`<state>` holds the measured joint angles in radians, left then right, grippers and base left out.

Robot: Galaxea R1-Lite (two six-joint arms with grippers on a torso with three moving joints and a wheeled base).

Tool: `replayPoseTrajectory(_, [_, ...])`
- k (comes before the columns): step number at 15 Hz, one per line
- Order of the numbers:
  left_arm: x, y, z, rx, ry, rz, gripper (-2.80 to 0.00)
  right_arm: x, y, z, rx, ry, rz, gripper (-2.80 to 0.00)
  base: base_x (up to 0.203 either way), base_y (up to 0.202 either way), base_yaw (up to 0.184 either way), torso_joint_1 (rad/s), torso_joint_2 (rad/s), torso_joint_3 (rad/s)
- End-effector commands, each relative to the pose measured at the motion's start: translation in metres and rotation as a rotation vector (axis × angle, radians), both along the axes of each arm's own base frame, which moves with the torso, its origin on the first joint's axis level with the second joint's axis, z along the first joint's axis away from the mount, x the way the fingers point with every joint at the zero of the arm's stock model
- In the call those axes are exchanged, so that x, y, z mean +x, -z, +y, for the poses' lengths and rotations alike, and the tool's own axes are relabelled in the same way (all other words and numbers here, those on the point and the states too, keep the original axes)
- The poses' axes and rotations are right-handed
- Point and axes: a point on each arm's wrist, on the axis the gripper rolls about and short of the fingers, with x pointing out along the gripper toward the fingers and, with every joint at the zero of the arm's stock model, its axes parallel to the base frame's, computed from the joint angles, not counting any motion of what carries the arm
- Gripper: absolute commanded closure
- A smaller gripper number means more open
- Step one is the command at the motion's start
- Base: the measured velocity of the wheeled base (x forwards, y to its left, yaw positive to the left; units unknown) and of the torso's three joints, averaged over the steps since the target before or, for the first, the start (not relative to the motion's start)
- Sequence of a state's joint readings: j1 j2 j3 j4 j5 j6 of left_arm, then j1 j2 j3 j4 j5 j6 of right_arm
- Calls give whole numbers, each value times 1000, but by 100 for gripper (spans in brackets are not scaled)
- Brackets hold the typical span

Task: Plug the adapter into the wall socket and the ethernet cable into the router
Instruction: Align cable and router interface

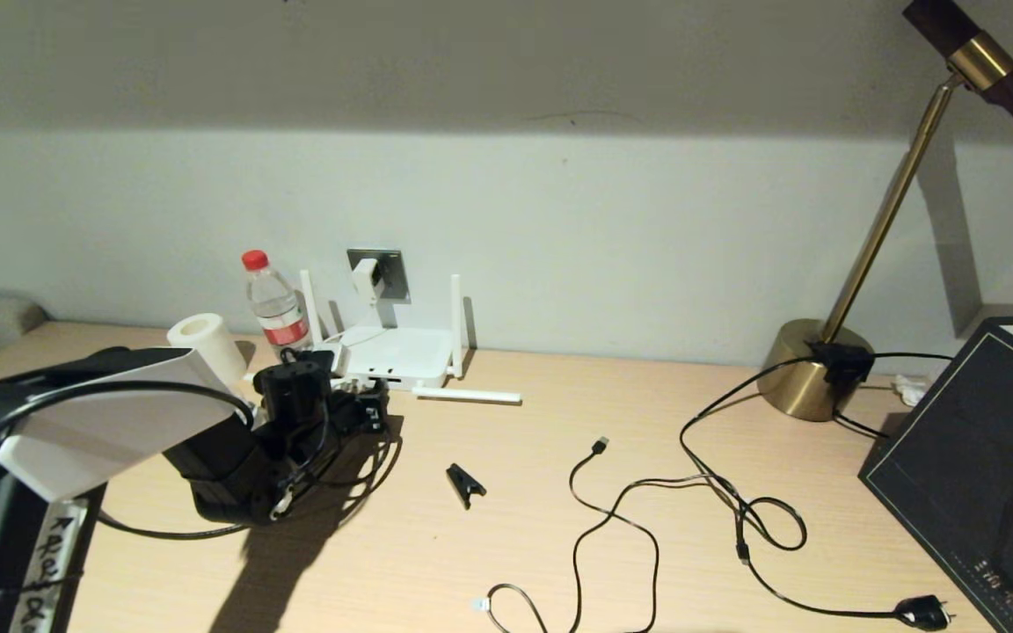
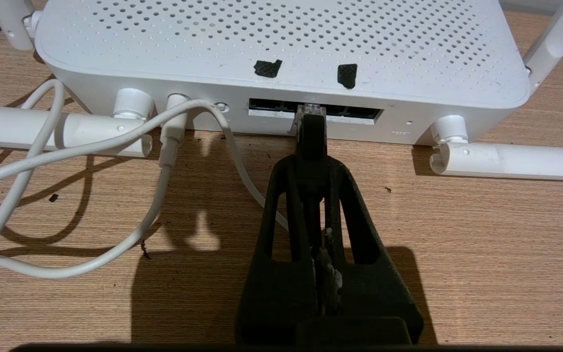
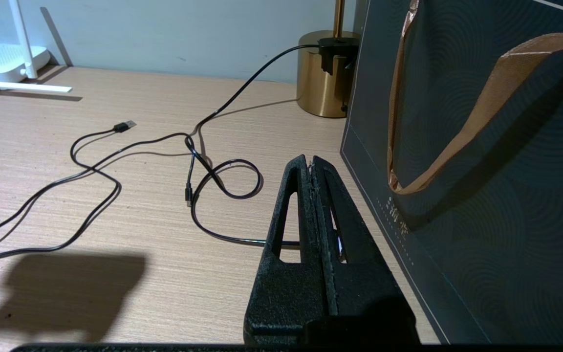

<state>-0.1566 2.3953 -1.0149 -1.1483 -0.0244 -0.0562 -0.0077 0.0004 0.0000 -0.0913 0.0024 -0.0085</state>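
The white router [image 1: 397,356] sits by the wall, with two antennas folded down flat. The white adapter [image 1: 368,277] sits in the grey wall socket [image 1: 390,272], and its white cord [image 2: 174,134] runs into the router's [image 2: 281,49] back. My left gripper [image 2: 311,164] is shut on the black boot of the ethernet cable [image 2: 311,139]. The cable's clear plug [image 2: 311,109] is at the mouth of the port row [image 2: 355,113]. In the head view the left gripper [image 1: 364,410] is right in front of the router. My right gripper [image 3: 311,161] is shut and empty, well above the table beside the bag.
A water bottle [image 1: 276,308] and a paper roll [image 1: 203,343] stand left of the router. A black clip [image 1: 465,483], a USB-tipped black cable [image 1: 599,446] and a mains plug [image 1: 924,611] lie mid-table. A brass lamp base [image 1: 814,369] and dark bag [image 1: 981,457] are at the right.
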Motion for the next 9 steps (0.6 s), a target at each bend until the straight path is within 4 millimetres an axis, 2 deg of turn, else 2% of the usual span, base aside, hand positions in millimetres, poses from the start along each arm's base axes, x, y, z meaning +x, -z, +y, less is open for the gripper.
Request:
replayPoseTrajectory(1, [1,-3,0,-3,-2,-16,0,3,10,0,0,0,34,0,0,0,0,0,0,0])
replayPoseTrajectory(9, [1,-2,1,-3,-3,-14,0,3,10,0,0,1,34,0,0,0,0,0,0,0])
